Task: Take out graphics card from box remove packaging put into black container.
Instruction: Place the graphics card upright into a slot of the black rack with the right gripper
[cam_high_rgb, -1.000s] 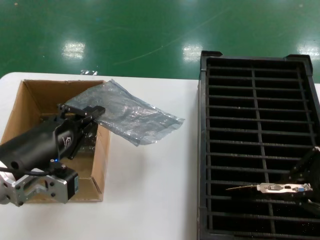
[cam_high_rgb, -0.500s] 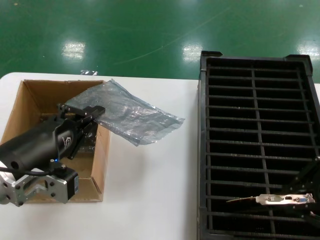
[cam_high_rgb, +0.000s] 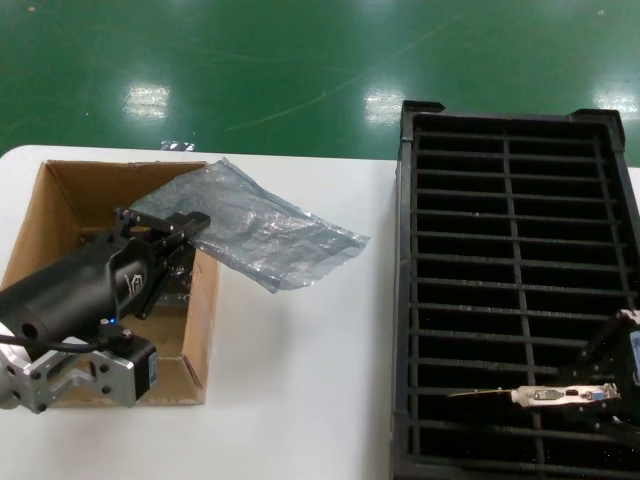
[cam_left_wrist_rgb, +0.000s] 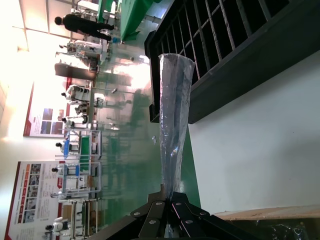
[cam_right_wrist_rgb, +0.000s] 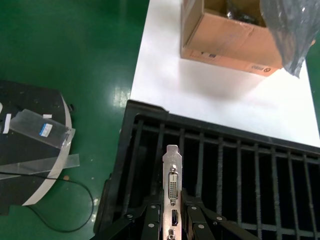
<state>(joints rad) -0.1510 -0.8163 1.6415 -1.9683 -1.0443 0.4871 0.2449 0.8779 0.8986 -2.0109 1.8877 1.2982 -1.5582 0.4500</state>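
Note:
My right gripper (cam_high_rgb: 612, 392) is shut on the graphics card (cam_high_rgb: 545, 395), held edge-on with its silver bracket (cam_right_wrist_rgb: 172, 185) low over the near right slots of the black container (cam_high_rgb: 405, 300). My left gripper (cam_high_rgb: 178, 226) hovers over the brown box (cam_high_rgb: 205, 300) and is shut on one end of the crinkly translucent packaging (cam_high_rgb: 262, 230), which drapes from the box's right wall onto the white table. The left wrist view shows the packaging (cam_left_wrist_rgb: 172, 130) stretching away from that gripper (cam_left_wrist_rgb: 172, 210).
The white table (cam_high_rgb: 300, 380) lies between the box and the container. Dark glossy-wrapped items (cam_right_wrist_rgb: 240, 12) sit inside the box (cam_right_wrist_rgb: 227, 42). Green floor lies beyond the table's far edge.
My right gripper has lowered the graphics card toward me into the container's near slots. The left gripper and packaging have not moved.

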